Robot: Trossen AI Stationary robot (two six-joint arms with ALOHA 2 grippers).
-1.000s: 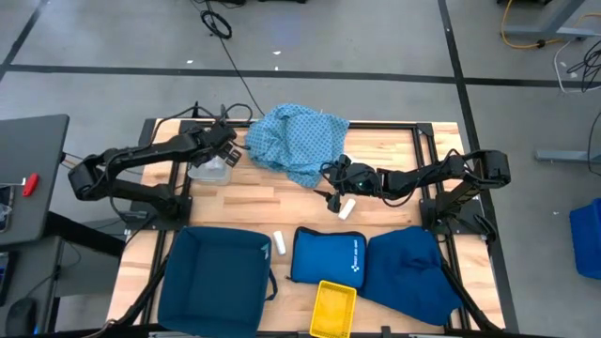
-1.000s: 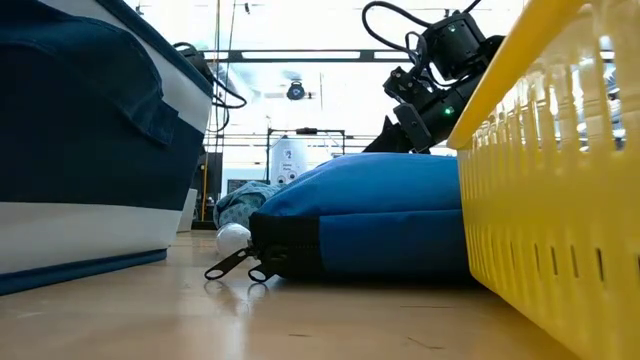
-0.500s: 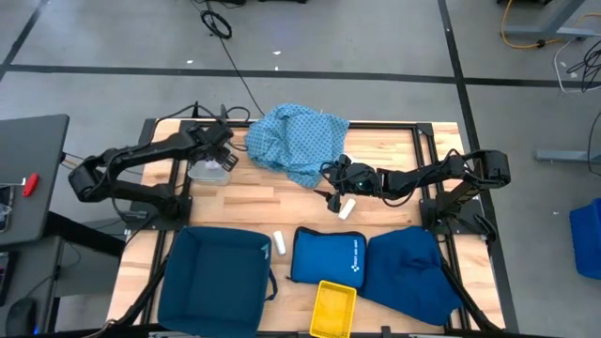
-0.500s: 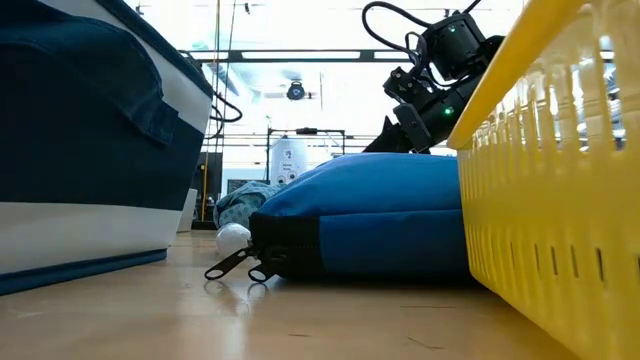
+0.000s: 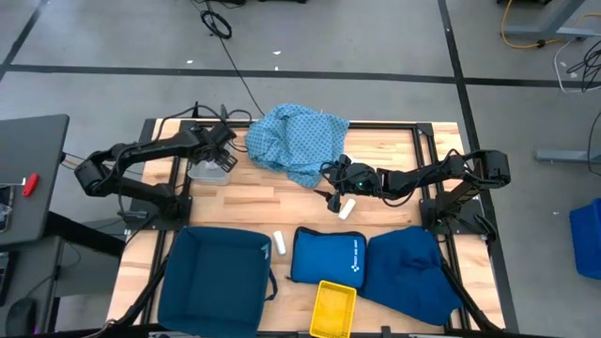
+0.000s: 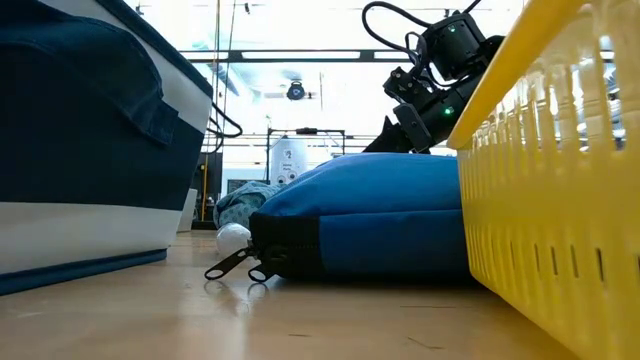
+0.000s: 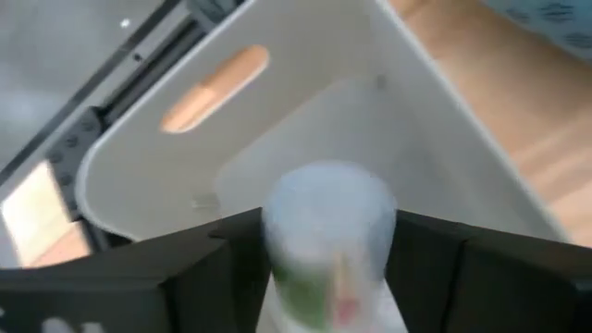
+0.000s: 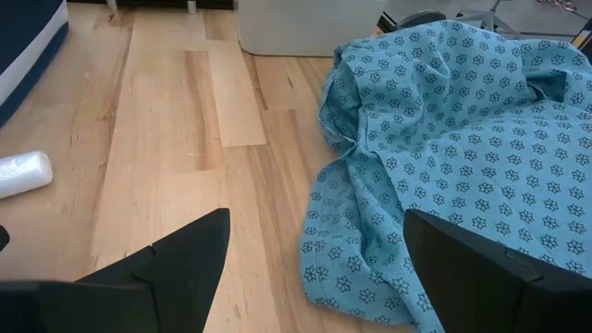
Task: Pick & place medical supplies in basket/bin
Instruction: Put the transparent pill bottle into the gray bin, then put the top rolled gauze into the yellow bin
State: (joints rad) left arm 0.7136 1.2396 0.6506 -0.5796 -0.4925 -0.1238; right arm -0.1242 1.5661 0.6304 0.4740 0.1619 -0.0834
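One blue pouch (image 5: 328, 255) beside yellow basket (image 5: 333, 309).

Pale wood table (image 5: 282, 192), patterned light-blue cloth (image 5: 296, 141), smooth white plastic bin (image 7: 305, 102).

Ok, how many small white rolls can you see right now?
3 white rolls: one at the left gripper above the white bin, one beside the right gripper, one between the navy bin and the blue pouch. Others may hide under the cloth.

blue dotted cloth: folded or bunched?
Bunched. The light-blue dotted cloth lies crumpled in loose, irregular folds on the table; the right wrist view shows wrinkles, no neat edges.
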